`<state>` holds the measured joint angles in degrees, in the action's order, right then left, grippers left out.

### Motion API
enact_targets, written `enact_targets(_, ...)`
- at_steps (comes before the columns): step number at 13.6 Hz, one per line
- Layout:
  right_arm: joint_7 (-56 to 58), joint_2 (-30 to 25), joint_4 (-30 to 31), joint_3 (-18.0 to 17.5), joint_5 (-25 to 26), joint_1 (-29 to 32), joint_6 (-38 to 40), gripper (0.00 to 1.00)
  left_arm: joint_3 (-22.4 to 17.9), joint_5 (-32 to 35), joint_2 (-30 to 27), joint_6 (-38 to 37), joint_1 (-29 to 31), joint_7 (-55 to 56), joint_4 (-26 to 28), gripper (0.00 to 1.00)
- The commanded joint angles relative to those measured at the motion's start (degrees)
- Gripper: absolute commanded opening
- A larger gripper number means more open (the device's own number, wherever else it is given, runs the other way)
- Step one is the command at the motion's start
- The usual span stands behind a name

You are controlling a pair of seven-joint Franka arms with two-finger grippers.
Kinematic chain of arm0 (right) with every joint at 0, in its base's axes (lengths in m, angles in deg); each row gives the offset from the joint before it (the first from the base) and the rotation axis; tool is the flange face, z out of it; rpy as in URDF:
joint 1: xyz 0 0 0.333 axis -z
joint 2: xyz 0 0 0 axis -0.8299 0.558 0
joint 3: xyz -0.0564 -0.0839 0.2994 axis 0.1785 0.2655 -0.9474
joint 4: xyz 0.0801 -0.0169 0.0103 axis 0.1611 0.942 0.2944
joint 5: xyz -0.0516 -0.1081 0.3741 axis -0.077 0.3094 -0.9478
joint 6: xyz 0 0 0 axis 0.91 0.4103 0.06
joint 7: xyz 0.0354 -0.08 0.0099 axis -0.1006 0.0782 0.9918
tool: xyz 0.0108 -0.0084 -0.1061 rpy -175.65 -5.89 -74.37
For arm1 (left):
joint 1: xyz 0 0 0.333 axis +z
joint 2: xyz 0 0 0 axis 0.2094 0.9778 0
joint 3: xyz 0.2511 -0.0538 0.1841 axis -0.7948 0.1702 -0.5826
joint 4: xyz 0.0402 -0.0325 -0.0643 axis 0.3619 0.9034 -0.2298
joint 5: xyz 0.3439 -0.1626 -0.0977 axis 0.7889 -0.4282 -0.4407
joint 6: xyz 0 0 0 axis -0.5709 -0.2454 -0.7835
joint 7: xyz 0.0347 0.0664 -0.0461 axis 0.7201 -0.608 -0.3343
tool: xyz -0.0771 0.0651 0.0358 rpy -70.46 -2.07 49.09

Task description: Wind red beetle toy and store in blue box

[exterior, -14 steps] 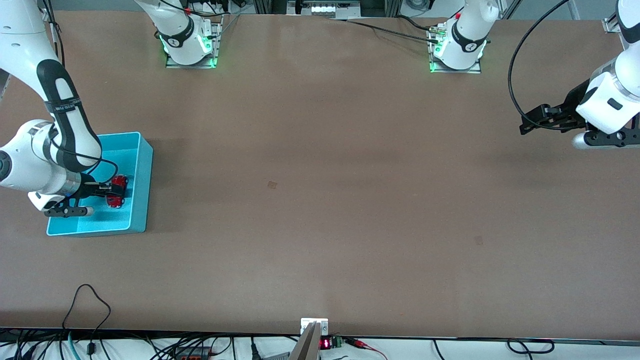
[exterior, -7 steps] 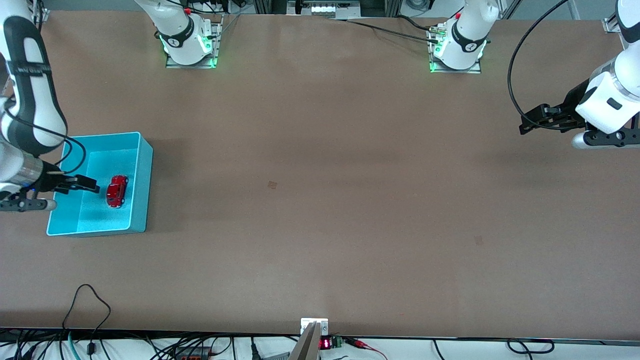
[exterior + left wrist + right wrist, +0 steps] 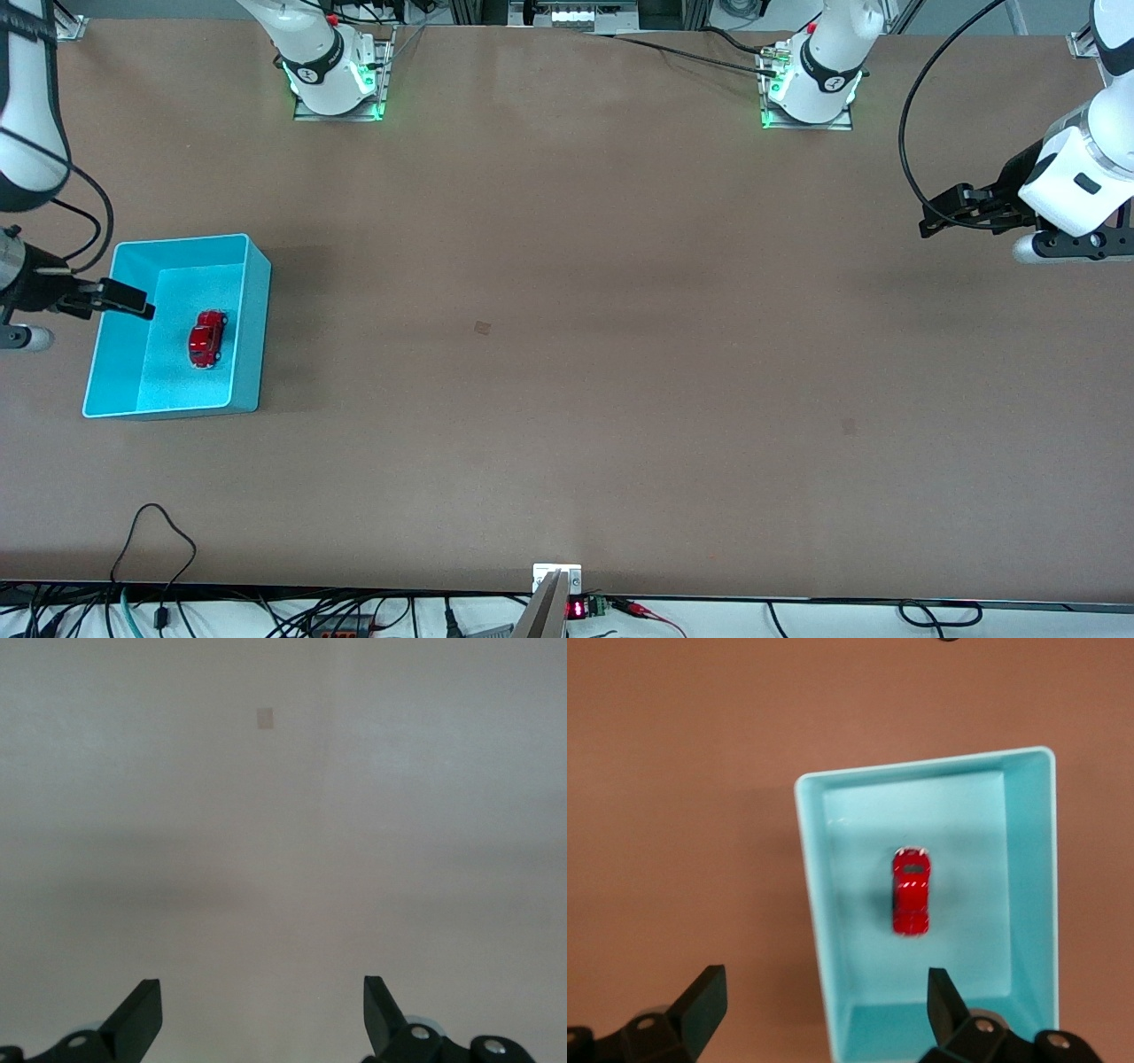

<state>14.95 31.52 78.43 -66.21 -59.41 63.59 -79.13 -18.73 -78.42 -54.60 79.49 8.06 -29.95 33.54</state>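
The blue box [image 3: 251, 328] sits on the surface [image 3: 567, 372] close to the edge at the right arm's end, roughly midway between the edge by the robot bases and the edge by the front camera. The red beetle toy [image 3: 205, 338] lies inside it on the pale floor, resting on its wheels, nearer the box wall that faces the middle of the surface than the wall at the surface's end. Nothing touches the toy.

The right claw [image 3: 133, 304] hangs in the air over the box's wall on the side toward the surface's end, its jaws spread wide apart and holding nothing. In the right wrist view the two dark fingertips [image 3: 704, 997] stand well apart with the box [image 3: 811, 904] and the toy [image 3: 911, 890] clear below them, untouched.

The left claw [image 3: 930, 217] waits in the air over the surface, in from the edge at the left arm's end, well apart from the box. Its jaws are also spread wide and empty; the left wrist view shows the fingertips [image 3: 142, 1010] apart over bare surface [image 3: 283, 833], with only a small square mark [image 3: 264, 718] on it.
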Motion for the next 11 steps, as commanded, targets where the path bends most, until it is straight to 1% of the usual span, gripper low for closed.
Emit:
enact_targets(1, -4.34, -2.39, -5.34, 0.43, 0.98, -2.32, 9.28, 1.00, -0.68, -0.02, -0.03, -1.33, -0.71, -1.18, -1.26, 1.00)
enact_targets(2, -4.35, -3.36, -6.39, 0.60, 1.07, -2.67, 11.22, 1.00, -0.68, -0.02, -0.03, -1.33, -0.71, -1.18, -1.26, 1.00)
enact_targets(4, -3.82, -4.94, -8.16, 4.10, 0.37, -3.72, 12.29, 1.00, -0.68, -0.02, -0.03, -1.33, -0.71, -1.18, -1.26, 1.00)
enact_targets(6, -6.79, -6.00, -8.42, 8.14, -1.29, -6.88, 13.00, 1.00, -0.68, -0.02, -0.03, -1.33, -0.71, -1.09, -1.26, 1.00)
enact_targets(7, -8.63, -6.35, -8.43, 9.99, -1.30, -9.68, 13.35, 1.00, -0.68, -0.02, -0.03, -1.33, -0.71, -1.09, -1.26, 1.00)
enact_targets(8, -8.65, -7.14, -8.25, 10.79, -0.95, -10.75, 13.61, 1.00, -0.68, -0.02, -0.03, -1.33, -0.71, -1.09, -1.26, 1.00)
enact_targets(10, -8.12, -7.49, -6.85, 10.62, -0.08, -10.93, 13.97, 1.00, -0.68, -0.02, -0.03, -1.33, -0.71, -1.09, -1.26, 1.00)
enact_targets(11, -8.47, -8.19, -6.32, 10.45, 1.49, -11.37, 13.70, 1.00, -0.68, -0.10, -0.03, -1.33, -0.71, -1.09, -1.26, 1.00)
